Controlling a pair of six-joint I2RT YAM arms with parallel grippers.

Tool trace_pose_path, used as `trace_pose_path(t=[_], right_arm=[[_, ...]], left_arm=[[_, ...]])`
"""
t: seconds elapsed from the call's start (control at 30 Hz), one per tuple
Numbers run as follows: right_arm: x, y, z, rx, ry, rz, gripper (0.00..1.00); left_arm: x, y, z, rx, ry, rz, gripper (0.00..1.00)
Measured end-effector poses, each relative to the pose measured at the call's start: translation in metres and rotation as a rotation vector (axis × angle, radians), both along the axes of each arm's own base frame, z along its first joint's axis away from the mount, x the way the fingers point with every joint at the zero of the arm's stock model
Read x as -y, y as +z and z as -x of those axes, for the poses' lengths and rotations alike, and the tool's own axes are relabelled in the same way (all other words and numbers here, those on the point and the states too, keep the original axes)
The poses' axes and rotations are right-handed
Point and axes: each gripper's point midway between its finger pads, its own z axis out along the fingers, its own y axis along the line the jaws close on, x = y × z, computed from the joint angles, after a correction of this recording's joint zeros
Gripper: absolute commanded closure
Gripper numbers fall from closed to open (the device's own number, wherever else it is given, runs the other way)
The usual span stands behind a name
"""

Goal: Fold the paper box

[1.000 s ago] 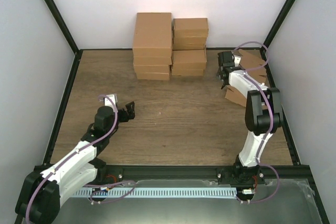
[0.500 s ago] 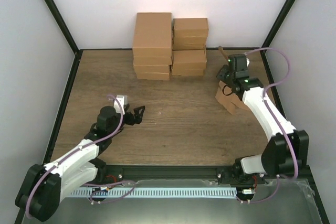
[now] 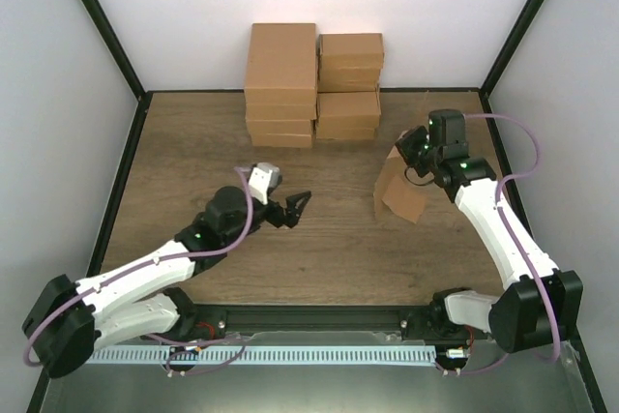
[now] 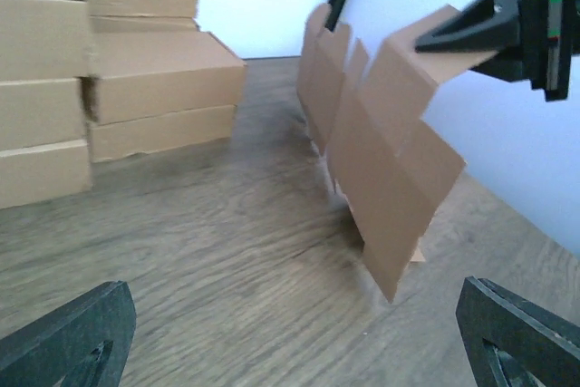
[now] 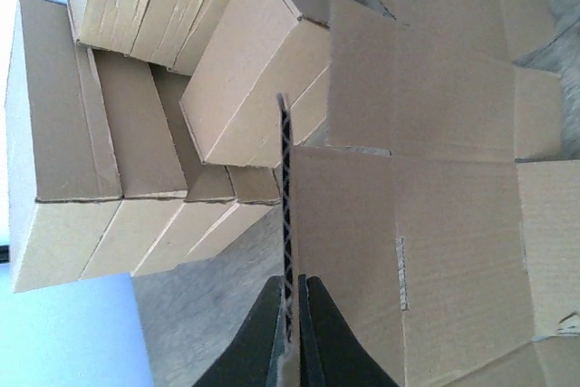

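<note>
**Worktop.** The wood-grain worktop [image 3: 319, 258] sits inside a white-walled enclosure with a black frame.

**Stacked cartons.** Three stacks of closed brown cartons stand near the back wall, one at left and a low one in front of a taller one at right, touching each other. The left stack [image 3: 280, 84] is slightly taller than the taller right stack [image 3: 350, 84]. All are well apart from either arm.

**Arms.** The left arm [image 3: 145, 273] reaches from its base toward the centre of the worktop. The right arm [image 3: 498, 224] extends along the right side toward the rear.

**Task item.** The paper box [image 3: 398, 186] is an unfolded tan die-cut sheet with scored panels and flaps. It is right of centre on the worktop, in front of the right stacks and clear of them. It stands upright and tilted, hanging from its upper edge. Its lower corner is at the worktop surface, but contact cannot be confirmed.

**Right hand.** The right hand [image 5: 292, 289] is clenched on the sheet's top edge. The wrist view shows the corrugated edge pinched between both fingers.

**Left hand.** The left hand [image 3: 295, 208] is released, with its jaws spread wide and nothing between them. It is above bare worktop near the centre, pointing toward the sheet and well apart from it.
</note>
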Motion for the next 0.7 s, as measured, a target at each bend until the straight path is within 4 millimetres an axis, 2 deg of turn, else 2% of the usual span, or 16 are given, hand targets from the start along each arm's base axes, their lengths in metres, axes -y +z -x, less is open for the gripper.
trace_pose_path(t=[0.2,0.47,0.7], right_arm=[[-0.008,0.002,0.005,-0.021,-0.001,-0.081,0.99],[-0.016,0.009,0.011,-0.029,0.012,-0.160,0.99],[-0.026,0.011,0.014,-0.036,0.034,-0.189,0.99]], left_arm=[[0.051,-0.002,0.011,0.006,-0.074,-0.066,0.00],[0.101,-0.008,0.016,0.018,-0.118,-0.119,0.01],[0.139,-0.017,0.009,0.013,-0.136,-0.137,0.15]])
